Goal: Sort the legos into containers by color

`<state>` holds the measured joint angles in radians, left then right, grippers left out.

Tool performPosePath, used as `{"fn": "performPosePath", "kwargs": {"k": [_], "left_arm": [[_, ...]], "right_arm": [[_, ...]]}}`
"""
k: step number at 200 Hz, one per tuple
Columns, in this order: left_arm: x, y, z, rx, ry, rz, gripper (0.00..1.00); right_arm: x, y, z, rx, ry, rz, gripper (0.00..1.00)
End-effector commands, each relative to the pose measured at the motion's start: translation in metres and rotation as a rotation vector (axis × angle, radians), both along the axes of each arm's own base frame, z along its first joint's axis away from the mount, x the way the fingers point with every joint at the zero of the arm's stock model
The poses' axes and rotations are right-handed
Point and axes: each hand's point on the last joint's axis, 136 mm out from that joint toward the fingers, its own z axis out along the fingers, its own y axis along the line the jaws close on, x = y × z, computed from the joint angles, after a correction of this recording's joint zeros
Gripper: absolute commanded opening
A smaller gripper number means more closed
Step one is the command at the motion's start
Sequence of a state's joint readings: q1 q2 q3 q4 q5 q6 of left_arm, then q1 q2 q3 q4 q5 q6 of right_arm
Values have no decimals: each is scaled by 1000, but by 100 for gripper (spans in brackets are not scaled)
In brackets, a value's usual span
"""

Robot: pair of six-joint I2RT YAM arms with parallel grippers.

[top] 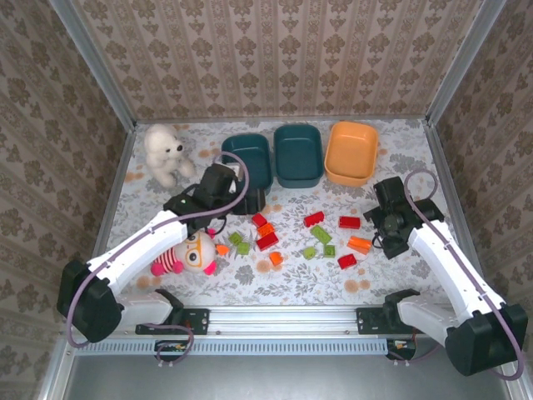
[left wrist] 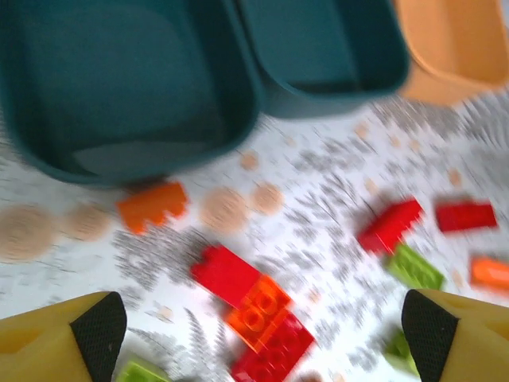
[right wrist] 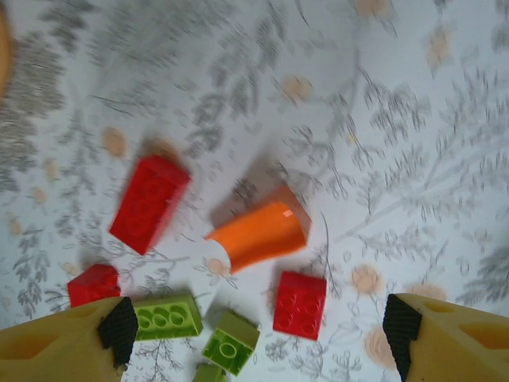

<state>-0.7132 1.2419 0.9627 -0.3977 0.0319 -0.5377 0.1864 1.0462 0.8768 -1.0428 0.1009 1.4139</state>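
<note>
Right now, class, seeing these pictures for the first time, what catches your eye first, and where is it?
A bright scatter of red, orange and green legos lies in the middle of the table. Along the far edge stand three empty tubs in a row, two dark teal tubs and an orange tub. A white plush bear sits at the far left, with a striped doll nearer on that side.

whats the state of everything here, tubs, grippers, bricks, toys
left dark teal plastic tub, empty
middle dark teal plastic tub, empty
orange plastic tub, empty
left gripper, open, holding nothing
right gripper, open, holding nothing
small red, orange and green plastic bricks, loose, none in a tub
white plush bear, sitting up
striped plush doll, lying down
</note>
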Motion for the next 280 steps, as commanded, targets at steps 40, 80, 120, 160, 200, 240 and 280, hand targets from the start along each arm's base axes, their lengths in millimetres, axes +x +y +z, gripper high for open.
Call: {"fn": "performPosePath", "kwargs": {"k": [40, 80, 120, 160, 200, 240, 280], "left_arm": [[-35, -36, 7, -9, -32, -245, 92], [-39, -43, 8, -10, -35, -260, 91], [-40, -45, 9, -5, -36, -269, 91], [-39, -46, 10, 3, -38, -273, 91], [-39, -45, 10, 3, -39, -265, 91], [-39, -43, 11, 5, -41, -254, 91], [-37, -41, 13, 1, -47, -234, 90]], "right_arm": [[14, 35, -57, 334, 75, -363, 83], [25, 34, -73, 382, 94, -446, 81], [27, 32, -88, 413, 117, -512, 77], [20, 29, -97, 400, 154, -530, 71], [13, 25, -109, 373, 200, -534, 64], [11, 20, -114, 347, 206, -532, 48], [16, 3, -82, 246, 143, -459, 26]]}}
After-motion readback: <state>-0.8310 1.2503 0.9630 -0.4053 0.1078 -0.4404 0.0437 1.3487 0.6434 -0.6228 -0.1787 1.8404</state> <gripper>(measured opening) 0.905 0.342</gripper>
